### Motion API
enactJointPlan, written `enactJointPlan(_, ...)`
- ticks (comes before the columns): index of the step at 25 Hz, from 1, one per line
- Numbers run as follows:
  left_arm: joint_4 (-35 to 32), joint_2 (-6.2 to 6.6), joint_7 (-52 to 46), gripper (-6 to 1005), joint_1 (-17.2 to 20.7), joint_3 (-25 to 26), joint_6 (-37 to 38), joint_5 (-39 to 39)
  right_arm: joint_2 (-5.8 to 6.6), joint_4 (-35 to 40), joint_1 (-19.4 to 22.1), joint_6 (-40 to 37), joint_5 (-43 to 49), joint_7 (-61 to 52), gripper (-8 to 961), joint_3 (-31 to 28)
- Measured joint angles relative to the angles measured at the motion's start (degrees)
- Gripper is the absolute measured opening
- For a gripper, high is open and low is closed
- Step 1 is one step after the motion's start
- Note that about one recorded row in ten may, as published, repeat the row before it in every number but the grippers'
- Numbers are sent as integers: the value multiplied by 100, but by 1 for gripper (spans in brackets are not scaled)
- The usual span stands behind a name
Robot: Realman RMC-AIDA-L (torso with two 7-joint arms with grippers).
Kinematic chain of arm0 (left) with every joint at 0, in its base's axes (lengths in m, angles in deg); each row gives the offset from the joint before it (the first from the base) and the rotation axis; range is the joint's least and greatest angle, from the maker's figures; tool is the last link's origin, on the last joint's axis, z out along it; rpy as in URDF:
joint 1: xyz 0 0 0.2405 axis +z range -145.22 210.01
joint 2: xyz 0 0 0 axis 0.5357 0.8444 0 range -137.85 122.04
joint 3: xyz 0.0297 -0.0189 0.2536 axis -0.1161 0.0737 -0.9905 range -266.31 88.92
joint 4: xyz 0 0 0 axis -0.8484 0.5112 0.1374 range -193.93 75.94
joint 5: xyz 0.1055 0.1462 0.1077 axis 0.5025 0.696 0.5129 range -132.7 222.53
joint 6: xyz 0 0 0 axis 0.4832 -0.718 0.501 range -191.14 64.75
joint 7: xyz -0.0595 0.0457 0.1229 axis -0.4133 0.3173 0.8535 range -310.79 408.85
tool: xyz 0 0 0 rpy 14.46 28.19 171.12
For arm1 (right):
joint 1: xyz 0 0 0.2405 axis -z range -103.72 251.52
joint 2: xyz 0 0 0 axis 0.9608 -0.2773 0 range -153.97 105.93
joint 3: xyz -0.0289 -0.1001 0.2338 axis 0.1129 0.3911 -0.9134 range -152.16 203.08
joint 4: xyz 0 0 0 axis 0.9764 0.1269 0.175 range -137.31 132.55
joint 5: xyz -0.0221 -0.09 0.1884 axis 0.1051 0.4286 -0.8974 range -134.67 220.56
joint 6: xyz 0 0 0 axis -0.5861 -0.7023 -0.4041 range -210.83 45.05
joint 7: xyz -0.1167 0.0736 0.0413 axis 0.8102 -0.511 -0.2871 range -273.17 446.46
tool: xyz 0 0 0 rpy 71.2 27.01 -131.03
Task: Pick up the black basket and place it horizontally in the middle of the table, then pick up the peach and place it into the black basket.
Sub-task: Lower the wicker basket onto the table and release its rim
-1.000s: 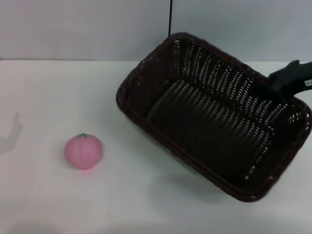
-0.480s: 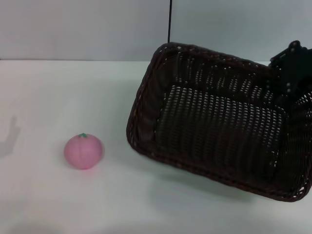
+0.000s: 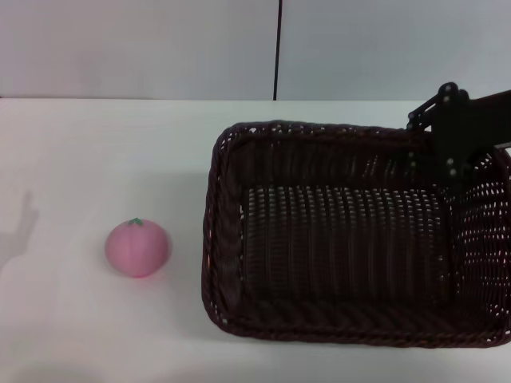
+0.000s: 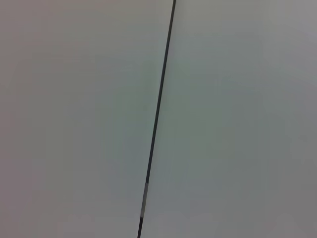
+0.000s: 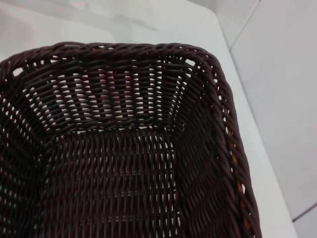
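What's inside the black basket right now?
Nothing visible: the black basket shows only bare woven floor. The right pincer at its far rim hides a small patch. The peach sits outside on the table.

You had even, soft light over the white table [image 3: 96, 152], bright with no hard glare. The peach [image 3: 137, 247] cast only a faint shadow toward 5 o'clock, and a pale grey shadow lay at the 9 o'clock edge. The black basket [image 3: 343, 255] stayed very dark inside, its weave detail muddy, with a thin shadow under its near rim. The head view was slightly soft; the right wrist view rendered the weave [image 5: 124, 163] sharply.
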Motion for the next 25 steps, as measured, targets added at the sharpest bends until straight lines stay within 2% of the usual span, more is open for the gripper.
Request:
enactJointPlan(3,10,0,18,793,0,0,-1,1,-6,-270,-28,23,-40,47,184,13)
enactJointPlan(23,84,0,22,764,23,-9,4,41,-57,-398,174,132,-345,198,194,28)
enactJointPlan(25,87,0,22,761,25,-9,14,38,-58,-392,198,156,-375,199,425,28)
